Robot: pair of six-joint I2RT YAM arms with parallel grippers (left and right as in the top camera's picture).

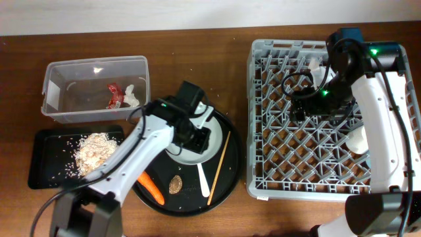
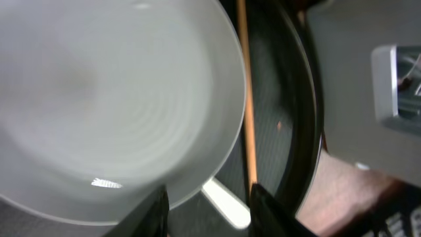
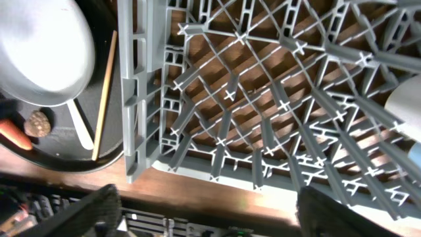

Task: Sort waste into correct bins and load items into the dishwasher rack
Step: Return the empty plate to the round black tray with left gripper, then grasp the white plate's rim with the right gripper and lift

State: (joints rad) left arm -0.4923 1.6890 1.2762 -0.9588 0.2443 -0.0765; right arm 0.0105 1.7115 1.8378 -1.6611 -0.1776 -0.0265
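Note:
The white dish [image 1: 187,155] sits on the round black tray [image 1: 227,172] with the chopstick [image 1: 220,163], white fork [image 1: 203,178], carrot [image 1: 150,187] and brown pit [image 1: 175,184]. My left gripper [image 1: 197,135] hovers open over the dish's right edge. In the left wrist view its jaws [image 2: 210,214] straddle the dish rim [image 2: 118,99] and fork handle [image 2: 225,201], with the chopstick [image 2: 247,99] beside. My right gripper [image 1: 299,99] is open and empty above the grey rack [image 1: 263,118]; its jaws [image 3: 214,217] hang over the rack's grid [image 3: 141,99]. The pink bowl is out of view.
The clear tub [image 1: 59,108] holds a red wrapper [image 1: 115,95] and white tissue [image 1: 133,96]. The black rectangular tray [image 1: 43,164] holds food scraps [image 1: 95,151]. Two pale cups sit in the rack, one at the back [image 1: 316,64] and one on the right [image 1: 357,140].

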